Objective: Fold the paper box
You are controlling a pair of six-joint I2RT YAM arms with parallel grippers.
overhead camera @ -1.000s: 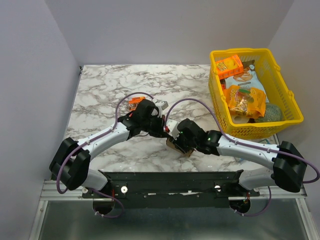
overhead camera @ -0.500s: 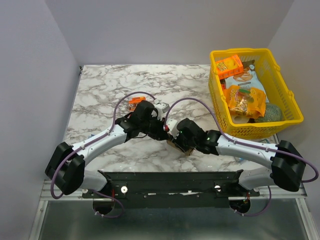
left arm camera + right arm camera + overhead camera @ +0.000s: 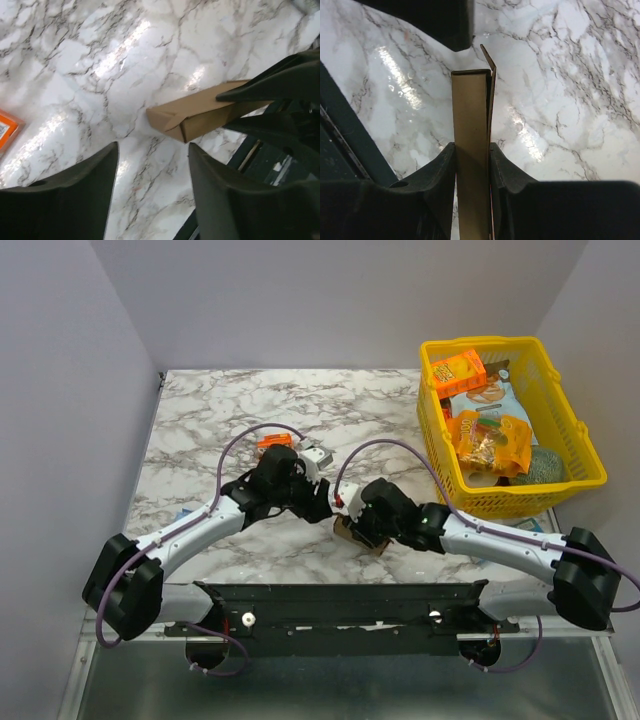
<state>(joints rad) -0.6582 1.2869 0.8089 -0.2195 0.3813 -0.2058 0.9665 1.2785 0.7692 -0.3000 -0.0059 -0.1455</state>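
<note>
Cardboard, plain brown and unprinted: the paper box (image 3: 470, 145) is a narrow, sharp-creased, half-folded shape with a thin flap standing off its end, at the front middle of the glossy grey-veined marble worktop (image 3: 220, 410). The right gripper (image 3: 471, 162) pinches its long sides. The left gripper (image 3: 152, 165) gapes, holding nothing, just short of the box's free end. Behind lies a small orange packet (image 3: 270, 443). Far right, a yellow lattice basket (image 3: 437, 440) holds snack bags and an orange box (image 3: 458, 373), its print too small to read.
</note>
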